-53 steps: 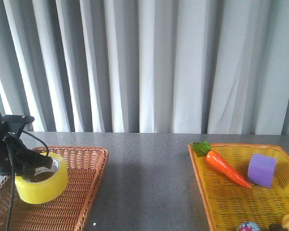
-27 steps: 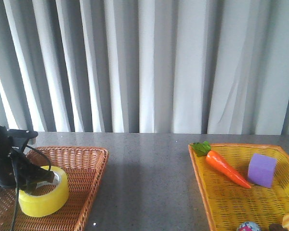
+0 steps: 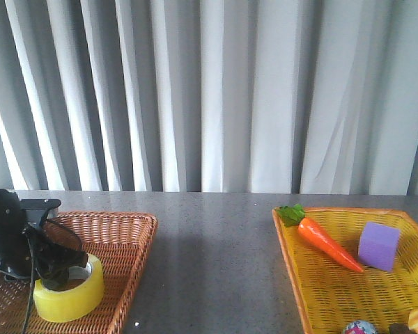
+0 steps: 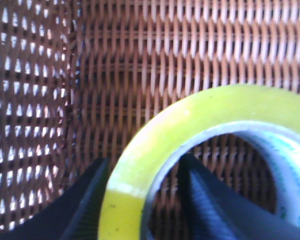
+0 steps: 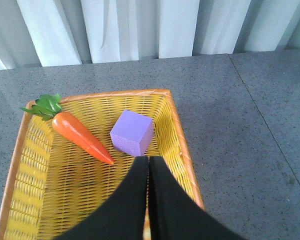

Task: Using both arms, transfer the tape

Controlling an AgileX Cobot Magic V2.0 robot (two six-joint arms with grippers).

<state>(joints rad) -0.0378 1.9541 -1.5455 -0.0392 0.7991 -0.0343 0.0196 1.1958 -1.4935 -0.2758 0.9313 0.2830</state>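
Observation:
The yellow tape roll lies flat in the brown wicker basket at the left. My left gripper is down over the roll's left rim. In the left wrist view the roll fills the lower right. My left gripper straddles the roll's wall, one finger outside and one inside the core. Wicker shows in a gap between the inner finger and the core, so the jaws stand open. My right gripper is shut and empty, above the yellow basket. It is out of the front view.
The yellow basket at the right holds an orange carrot, a purple cube and small items at its front edge. Grey tabletop lies between the two baskets. A grey curtain hangs behind.
My left gripper has lowered the tape roll from above the brown basket down onto its floor. The right side has not changed.

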